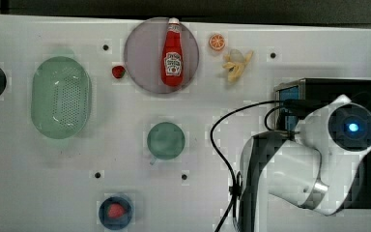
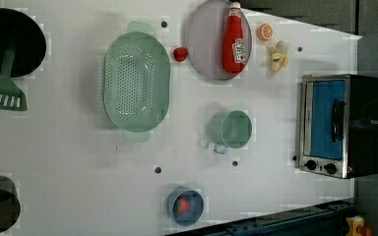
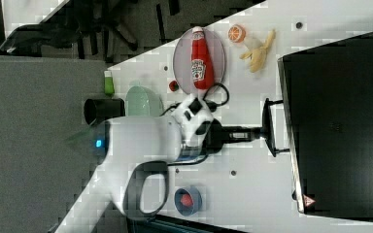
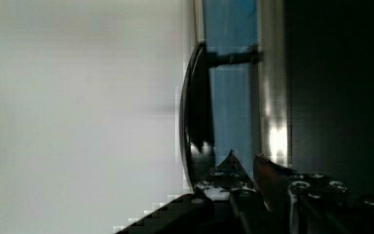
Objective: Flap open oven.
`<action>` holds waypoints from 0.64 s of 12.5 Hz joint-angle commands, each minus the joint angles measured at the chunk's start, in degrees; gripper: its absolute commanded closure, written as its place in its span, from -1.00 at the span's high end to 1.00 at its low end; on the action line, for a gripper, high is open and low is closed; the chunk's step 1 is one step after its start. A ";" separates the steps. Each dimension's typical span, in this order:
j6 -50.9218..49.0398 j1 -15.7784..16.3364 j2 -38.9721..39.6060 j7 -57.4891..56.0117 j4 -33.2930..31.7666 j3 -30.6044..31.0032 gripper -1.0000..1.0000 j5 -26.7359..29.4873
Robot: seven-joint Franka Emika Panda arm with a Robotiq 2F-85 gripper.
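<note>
In the top view, the oven [image 1: 328,96] is found at the top view's right edge of the white counter [image 1: 125,145], largely covered by the white arm [image 1: 319,159] reaching over it. A ketchup bottle [image 1: 173,53] is seen lying on a grey plate [image 1: 140,63], well apart.

In the left view, the oven [image 2: 342,125] is shown with its blue glass door facing the counter and apparently shut, the dark bar handle [image 2: 338,120] standing off the glass, two black knobs [image 2: 320,167] beside it. A green colander [image 2: 137,81] and green cup [image 2: 231,129] are left well clear.

In the right view, the gripper [image 3: 260,133] is brought up level to the handle [image 3: 271,127], its dark tip meeting the bar; a pull outward seems intended.

In the wrist view, the handle [image 4: 197,117] is seen edge-on before the blue glass, and the jaws are narrowed around its bar, apparently clamped on it, so the door can be drawn down on its hinge.
</note>
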 commanded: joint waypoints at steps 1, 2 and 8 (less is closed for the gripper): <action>6.60 -0.10 2.49 -3.27 -1.44 -0.73 -0.65 -0.09; 8.99 -0.05 3.23 -3.27 -2.09 -0.67 -0.65 -0.10; 10.63 0.32 5.03 -0.85 -3.52 -0.57 -0.65 -0.56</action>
